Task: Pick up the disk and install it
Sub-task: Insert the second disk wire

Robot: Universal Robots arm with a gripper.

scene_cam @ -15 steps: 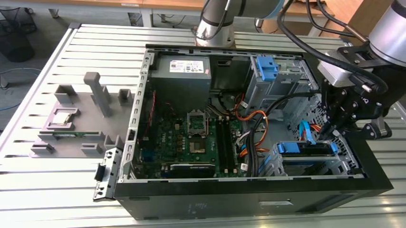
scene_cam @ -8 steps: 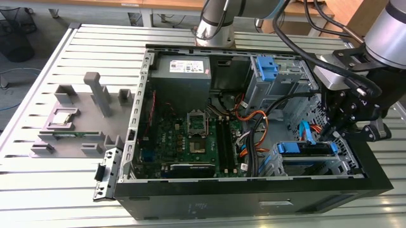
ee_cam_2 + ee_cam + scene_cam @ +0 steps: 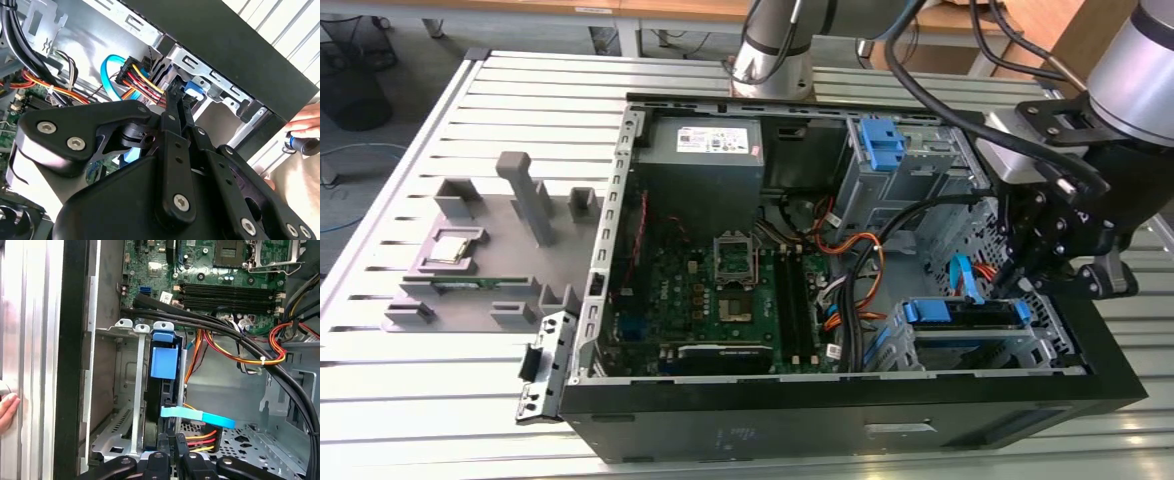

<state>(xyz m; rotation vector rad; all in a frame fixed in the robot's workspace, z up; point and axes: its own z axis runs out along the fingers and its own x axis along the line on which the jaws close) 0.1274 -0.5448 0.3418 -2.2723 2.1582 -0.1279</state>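
Note:
The disk (image 3: 963,316) sits in the metal drive cage (image 3: 981,350) at the near corner of the open computer case, on the exterior view's right, its blue rail bracket showing at both ends. In the first wrist view the disk (image 3: 163,363) stands edge-on in the cage slot, blue bracket tab towards the camera. My gripper (image 3: 1011,288) hangs just above the cage with its black fingers (image 3: 170,446) drawn together and nothing held between them. In the second wrist view the fingertips (image 3: 174,96) end right beside the blue bracket (image 3: 193,89).
A light blue data cable (image 3: 200,415) and red-yellow power wires (image 3: 142,80) run close to the fingers. The motherboard (image 3: 720,290) and black cable bundles (image 3: 210,325) fill the case. A person's hand (image 3: 306,122) rests outside the case wall. A grey fixture (image 3: 480,250) stands on the exterior view's left.

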